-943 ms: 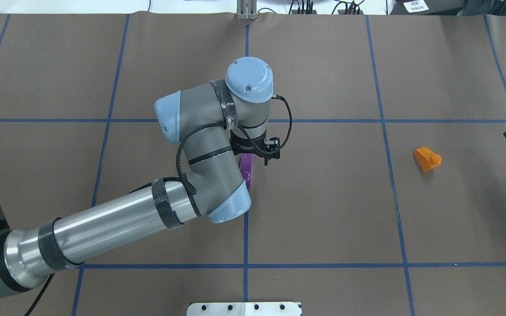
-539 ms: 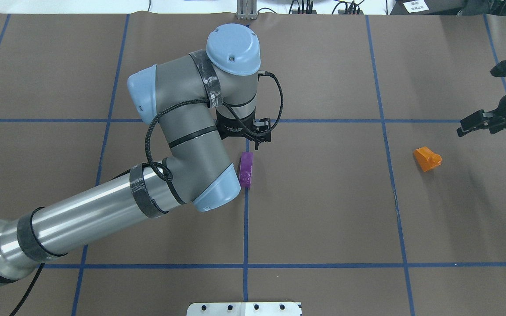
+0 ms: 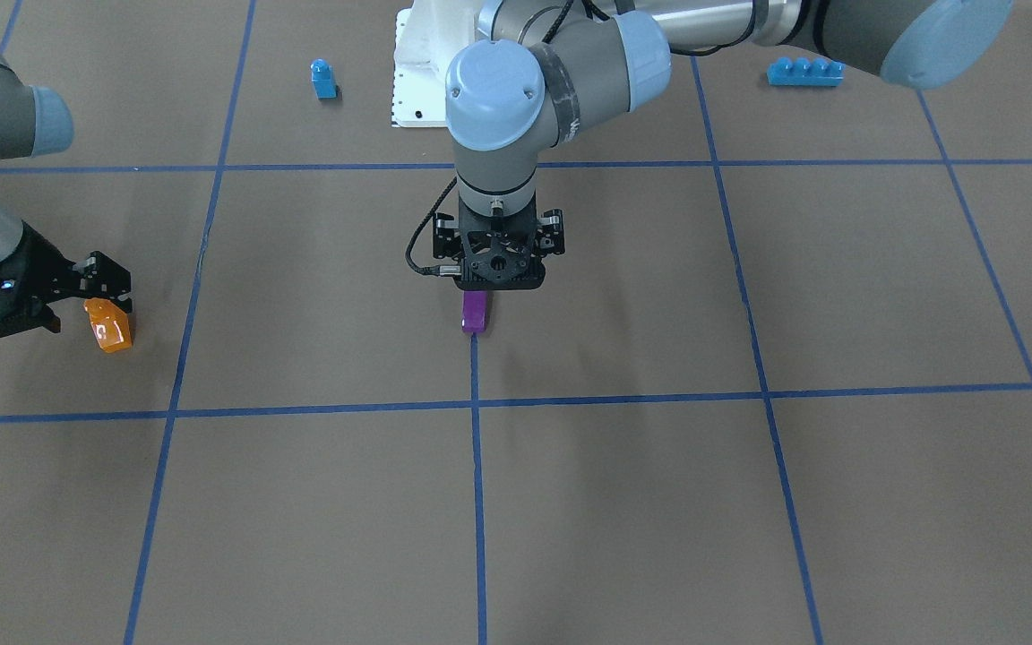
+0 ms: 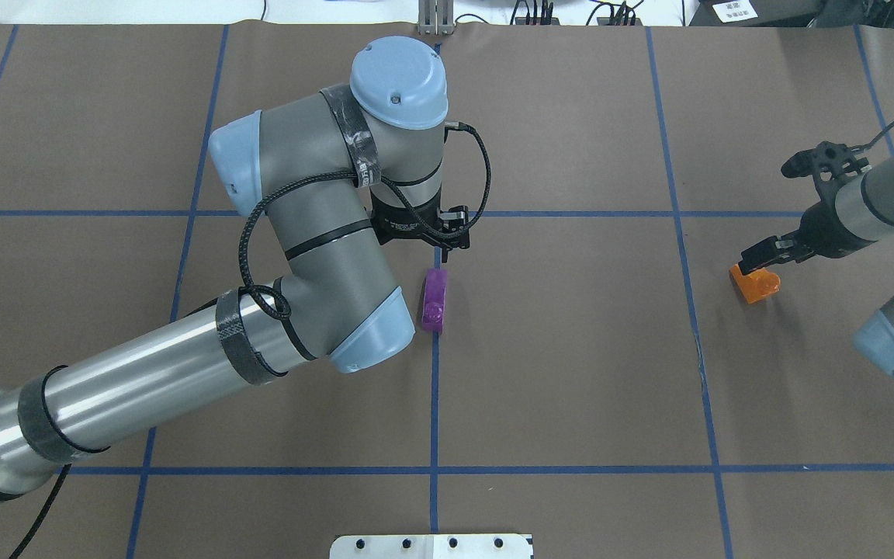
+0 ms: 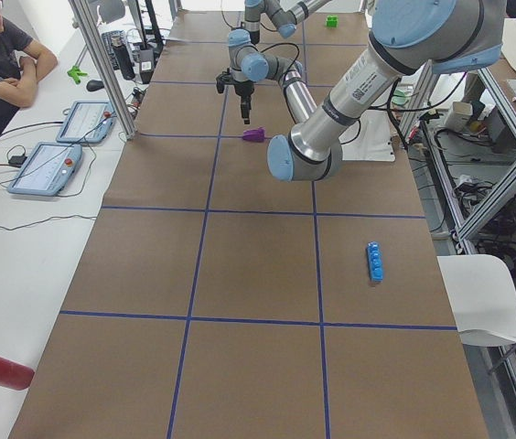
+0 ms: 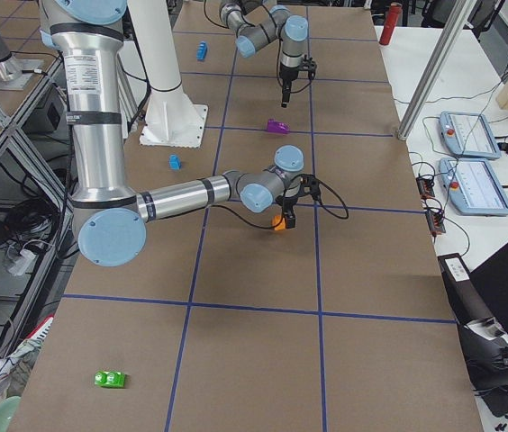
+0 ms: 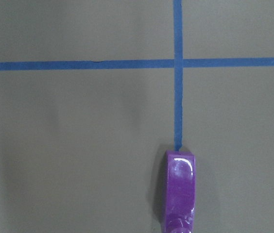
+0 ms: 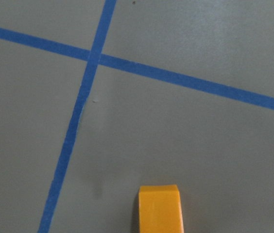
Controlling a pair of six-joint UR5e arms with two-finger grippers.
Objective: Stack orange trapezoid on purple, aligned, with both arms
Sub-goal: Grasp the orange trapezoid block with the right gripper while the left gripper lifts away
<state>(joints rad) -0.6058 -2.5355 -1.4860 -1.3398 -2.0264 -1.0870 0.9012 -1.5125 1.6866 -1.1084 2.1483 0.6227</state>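
Observation:
The purple brick [image 4: 434, 300] lies flat on a blue tape line at the table's middle [image 3: 475, 312], free of any gripper. It shows at the bottom of the left wrist view [image 7: 179, 191]. My left gripper [image 4: 447, 237] hangs just beyond its far end, raised, empty and apparently open [image 3: 498, 282]. The orange trapezoid [image 4: 757, 283] sits on the right side of the table [image 3: 109, 324] and shows at the bottom of the right wrist view [image 8: 159, 208]. My right gripper [image 4: 757, 256] hovers right over its far edge [image 3: 108, 282], apparently open and empty.
A small blue single-stud brick [image 3: 323, 79] and a long blue four-stud brick [image 3: 804, 72] lie near the robot's white base plate [image 3: 417, 81]. A green brick [image 6: 108, 379] lies far off on the right end. An operator [image 5: 2, 64] sits beside the table.
My left gripper has moved off the purple brick, away from the robot, leaving the brick uncovered. My right arm has come in from the right edge, bringing its gripper over the orange trapezoid.

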